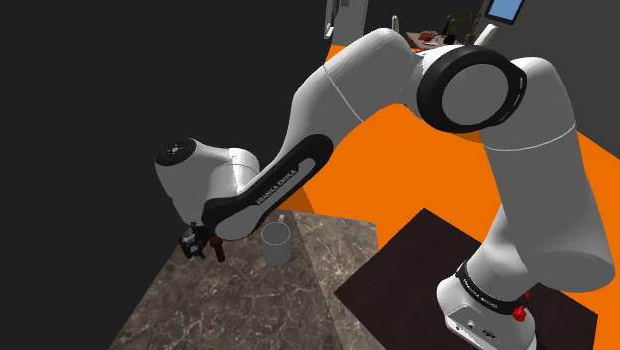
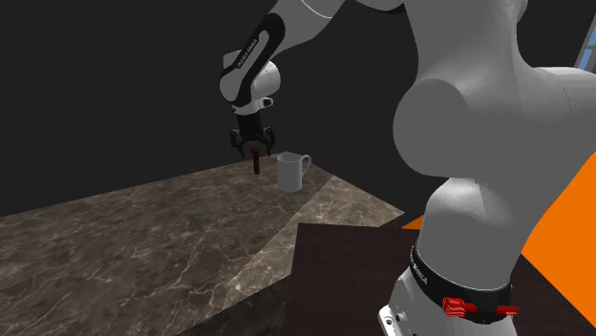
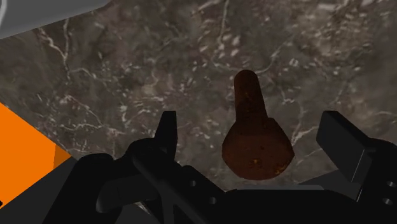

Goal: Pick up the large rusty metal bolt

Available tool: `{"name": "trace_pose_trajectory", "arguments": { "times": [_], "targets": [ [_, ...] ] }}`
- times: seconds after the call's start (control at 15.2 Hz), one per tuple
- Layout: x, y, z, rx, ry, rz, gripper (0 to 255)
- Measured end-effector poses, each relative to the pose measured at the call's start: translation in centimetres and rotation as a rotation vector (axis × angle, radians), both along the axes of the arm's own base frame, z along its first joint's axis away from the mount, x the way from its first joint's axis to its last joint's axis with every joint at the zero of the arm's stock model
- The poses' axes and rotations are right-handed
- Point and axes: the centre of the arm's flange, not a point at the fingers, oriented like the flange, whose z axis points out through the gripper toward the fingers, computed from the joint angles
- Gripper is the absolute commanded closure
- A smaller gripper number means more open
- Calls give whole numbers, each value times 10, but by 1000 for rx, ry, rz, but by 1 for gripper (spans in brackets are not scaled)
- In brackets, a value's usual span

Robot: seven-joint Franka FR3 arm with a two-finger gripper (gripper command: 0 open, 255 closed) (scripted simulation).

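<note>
Rusty bolt (image 3: 256, 130) upright, head up, between spread gripper (image 2: 254, 145) fingers, gap each side. Arm (image 1: 275, 187) lettering: FRANKA EMIKA.

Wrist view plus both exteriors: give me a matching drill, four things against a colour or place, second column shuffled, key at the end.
Things:
1. bolt
2. mug
3. countertop
4. floor

Descriptions:
a. plain orange
b. rust-brown, between the open fingers of the gripper, neither finger touching it
c. dark stone with pale veins
d. pale, with a handle, standing upright on the stone

Pairs: 1-b, 2-d, 3-c, 4-a
</note>
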Motion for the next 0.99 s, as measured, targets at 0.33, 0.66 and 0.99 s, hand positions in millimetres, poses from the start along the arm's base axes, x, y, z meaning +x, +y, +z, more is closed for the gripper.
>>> {"name": "trace_pose_trajectory", "arguments": {
  "times": [0.33, 0.66, 0.99],
  "targets": [
    [0, 1, -6, 0, 0, 0, 255],
    [0, 1, -6, 1, -1, 1, 255],
    [0, 1, 5, 0, 0, 0, 255]
  ]
}}
